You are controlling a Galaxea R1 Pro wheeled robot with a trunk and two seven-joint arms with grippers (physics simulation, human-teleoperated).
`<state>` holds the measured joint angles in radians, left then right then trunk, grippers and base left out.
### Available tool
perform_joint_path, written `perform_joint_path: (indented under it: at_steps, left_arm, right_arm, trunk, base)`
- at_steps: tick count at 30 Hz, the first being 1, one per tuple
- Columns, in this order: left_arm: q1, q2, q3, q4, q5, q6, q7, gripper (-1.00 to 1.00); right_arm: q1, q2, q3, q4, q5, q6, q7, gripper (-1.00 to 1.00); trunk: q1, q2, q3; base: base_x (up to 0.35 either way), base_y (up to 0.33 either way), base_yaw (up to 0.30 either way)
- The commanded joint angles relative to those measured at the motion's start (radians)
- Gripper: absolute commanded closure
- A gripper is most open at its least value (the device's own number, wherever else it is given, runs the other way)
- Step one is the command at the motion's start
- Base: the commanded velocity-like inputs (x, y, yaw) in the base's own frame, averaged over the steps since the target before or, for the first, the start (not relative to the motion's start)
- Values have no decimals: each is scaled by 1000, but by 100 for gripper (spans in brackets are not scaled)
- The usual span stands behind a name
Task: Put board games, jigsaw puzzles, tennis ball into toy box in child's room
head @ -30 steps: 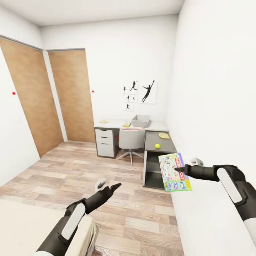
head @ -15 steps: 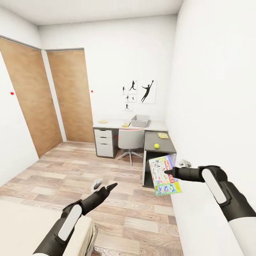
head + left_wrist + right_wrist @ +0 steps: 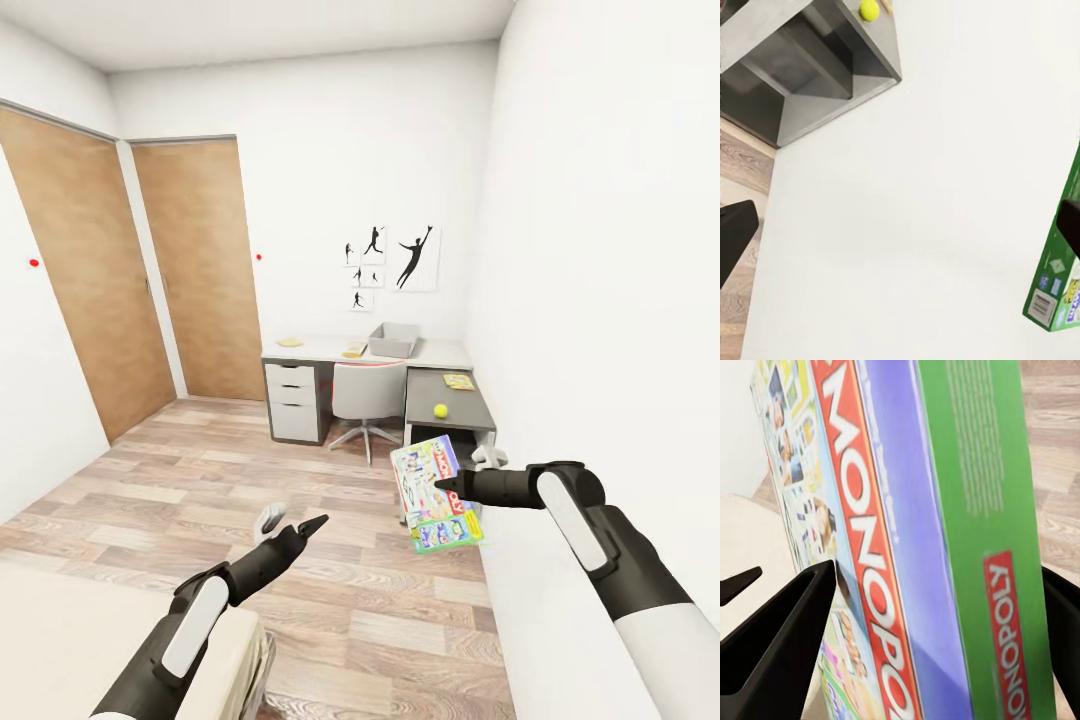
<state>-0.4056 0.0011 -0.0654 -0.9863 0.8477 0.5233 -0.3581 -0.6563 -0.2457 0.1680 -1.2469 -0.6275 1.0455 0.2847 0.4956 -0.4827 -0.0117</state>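
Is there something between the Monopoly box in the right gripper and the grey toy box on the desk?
Yes, some furniture. The right gripper holds the Monopoly box upright. The toy box sits on the far desk; the desk's darker wing and the chair stand before it.

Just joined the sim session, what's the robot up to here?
The right gripper holds the MONOPOLY board game, tilted on edge, in the air above the floor, with its fingers on either side of the box. The left gripper is empty and open, out over the floor. The toy box sits across the room on the table, with the tennis ball and a jigsaw puzzle on the table's darker wing.
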Motion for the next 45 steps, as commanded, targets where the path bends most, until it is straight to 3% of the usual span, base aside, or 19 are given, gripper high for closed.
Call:
perform_joint_path:
  at_steps: [1,14,33,45]
  left_arm:
    - [-1,0,0,0,6,6,0,-100]
    - [0,0,1,2,2,5,2,-100]
    - [6,0,2,3,4,3,2,-100]
    - [9,0,1,2,3,2,1,-100]
  right_arm:
    - [-1,-1,1,0,13,2,10,100]
    - [-16,18,9,14,13,-58,8,100]
    - [-17,19,7,4,14,-61,-14,100]
    - [-17,19,6,4,13,-64,-16,100]
  trunk:
    - [0,-1,-1]
    - [0,-1,-1]
    - [0,-1,-1]
    - [0,-1,-1]
  base:
    - [0,0,0]
    - [0,0,0]
    - [6,0,0]
    - [186,0,0]
